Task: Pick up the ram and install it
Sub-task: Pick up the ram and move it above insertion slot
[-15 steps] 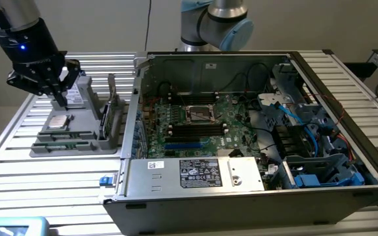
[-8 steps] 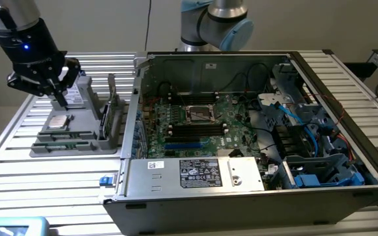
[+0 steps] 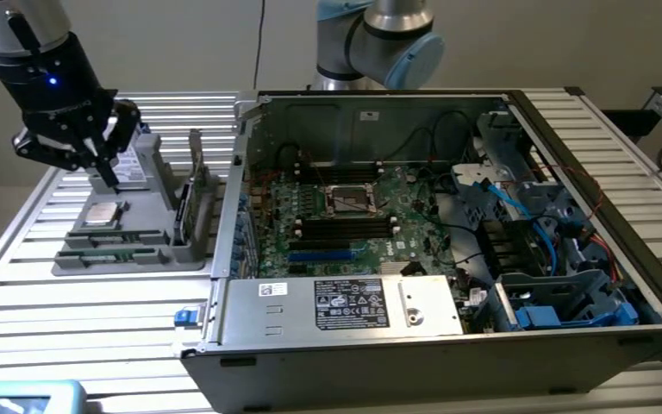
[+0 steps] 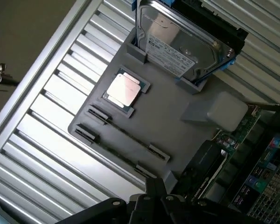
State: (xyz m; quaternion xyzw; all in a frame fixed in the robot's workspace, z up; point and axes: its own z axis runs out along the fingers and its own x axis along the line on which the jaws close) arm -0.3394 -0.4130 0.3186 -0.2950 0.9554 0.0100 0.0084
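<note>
Slatted aluminium table (image 3: pixel 21 293): grey tray (image 3: pixel 184 248) holds ram (image 3: pixel 118 255), gripper (image 3: pixel 93 168) above.

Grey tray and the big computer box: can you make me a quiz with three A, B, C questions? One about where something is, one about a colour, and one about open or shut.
1. Where is the hand?
A. over the grey tray
B. down on the floor
C. inside a drawer

2. What colour is the top of the processor chip?
A. red
B. blue
C. silver

3. How is the computer case?
A. shut with its side panel on
B. open on top
C. wrapped in paper

Answers:
1. A, because the exterior view has the hand above the tray.
2. C, because the chip's top shines silver in the wrist view.
3. B, because the motherboard inside is in plain sight.
</note>
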